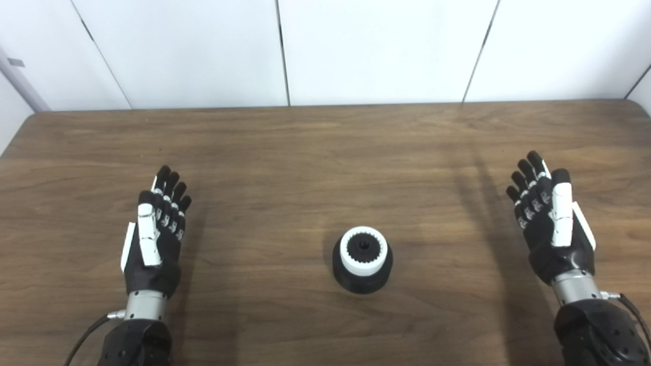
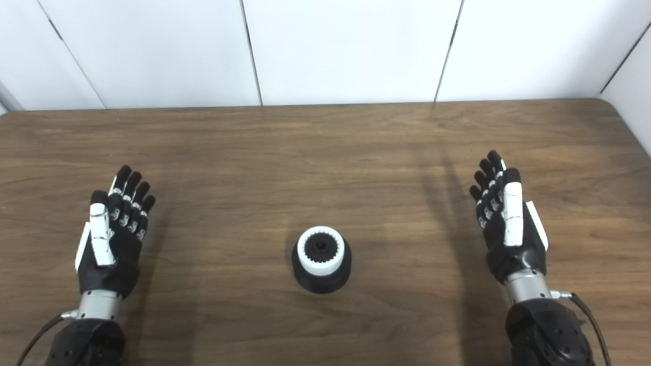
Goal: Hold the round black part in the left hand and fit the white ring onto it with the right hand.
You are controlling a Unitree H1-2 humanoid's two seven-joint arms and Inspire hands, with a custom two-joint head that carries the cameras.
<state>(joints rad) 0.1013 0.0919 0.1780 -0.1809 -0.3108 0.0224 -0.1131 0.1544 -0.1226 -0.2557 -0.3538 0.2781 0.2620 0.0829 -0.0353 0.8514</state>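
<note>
The round black part [image 1: 362, 277] stands on the wooden table [image 1: 325, 152], near the front and about midway between my hands. The white ring [image 1: 363, 251], toothed on its inside, sits on top of it around a small black hub. My left hand [image 1: 155, 234] hovers well to the left of the part, fingers straight and apart, holding nothing. My right hand [image 1: 552, 223] is far to the right, also open and empty. Neither hand touches the part or the ring.
White wall panels [image 1: 376, 51] rise behind the table's far edge. The table's right rear corner [image 2: 610, 101] is rounded. Cables run from both wrists toward the bottom edge.
</note>
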